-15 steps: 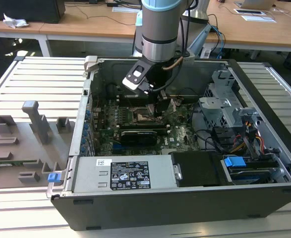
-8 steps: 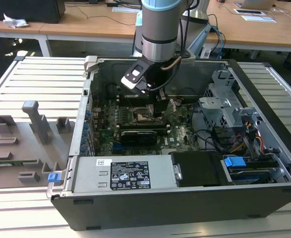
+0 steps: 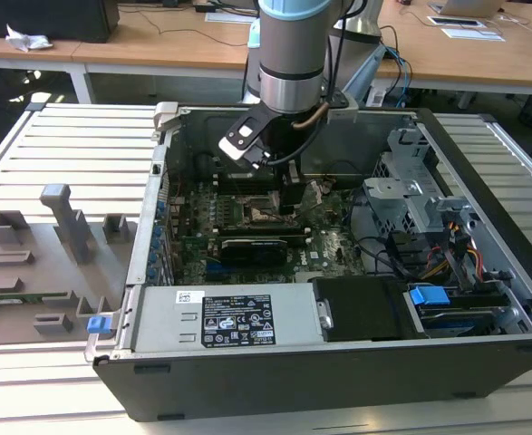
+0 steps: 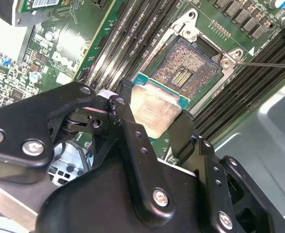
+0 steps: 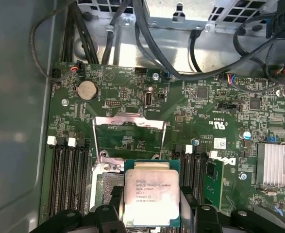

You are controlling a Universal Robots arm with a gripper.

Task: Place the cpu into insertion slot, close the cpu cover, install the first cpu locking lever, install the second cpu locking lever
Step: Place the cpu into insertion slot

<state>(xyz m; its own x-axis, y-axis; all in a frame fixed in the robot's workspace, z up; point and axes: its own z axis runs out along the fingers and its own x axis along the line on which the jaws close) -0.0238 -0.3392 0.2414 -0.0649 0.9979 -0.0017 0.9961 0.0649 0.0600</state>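
Observation:
My gripper is shut on the cpu, a flat square chip with a silver top, gripped by two opposite edges between the black fingers. The chip hangs just above the green motherboard, offset to one side of the insertion slot, whose pale pin grid lies bare. In the first wrist view the cpu covers part of the insertion slot, and the cpu cover stands flipped open beyond it. In the exterior view the gripper reaches down into the open computer case, over the socket area.
Black memory slots flank the socket on both sides. A thin lever wire sticks out beside the slot. Cables hang over the board's far edge. The case walls, power supply and drive cage hem in the arm.

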